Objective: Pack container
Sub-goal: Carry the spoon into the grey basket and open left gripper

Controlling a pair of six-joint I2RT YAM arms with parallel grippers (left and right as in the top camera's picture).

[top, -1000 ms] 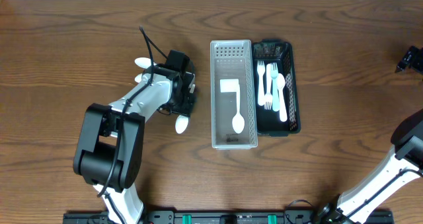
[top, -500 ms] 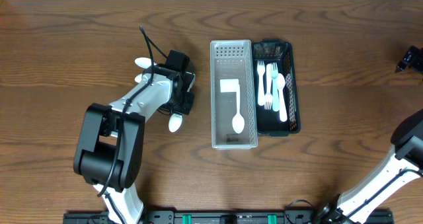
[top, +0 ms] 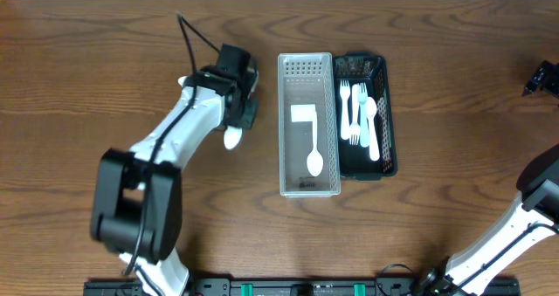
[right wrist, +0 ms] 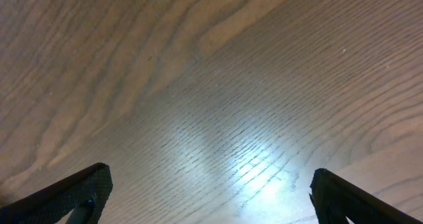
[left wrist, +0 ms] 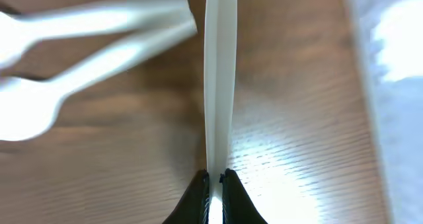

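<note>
While the dark wood-grain table (top: 437, 86) is filling every view, the left arm (top: 175, 130) is reaching across it from the near edge toward the middle. The right arm (top: 524, 217) is showing only at the lower right corner of the overhead view.

A clear bin (top: 283, 121) is standing lengthwise at the table's centre, and a black tray (top: 391, 130) is sitting against its right side, the two walls touching. A white spoon (top: 314, 156) is lying in the clear bin with its bowl toward the near end, and a white square (top: 303, 115) is lying just above its handle. White forks (top: 349, 108) and another spoon (top: 370, 126) are lying side by side in the black tray.

Just left of the clear bin, the left gripper (top: 243, 113) is pinching the held spoon (top: 231, 139), whose bowl is pointing toward the near edge. The left wrist view is showing what the overhead one is hiding. The black fingertips are clamped tight on the thin white handle (left wrist: 220, 85), which is running straight up the frame. Two loose spoons (left wrist: 79, 78) are lying blurred on the wood to its left.

The right gripper (top: 543, 76) is hanging at the far right edge, well apart from both containers. Its wrist view is showing the fingertips (right wrist: 73, 194) spread wide at the two lower corners, with nothing but glossy wood between them.
</note>
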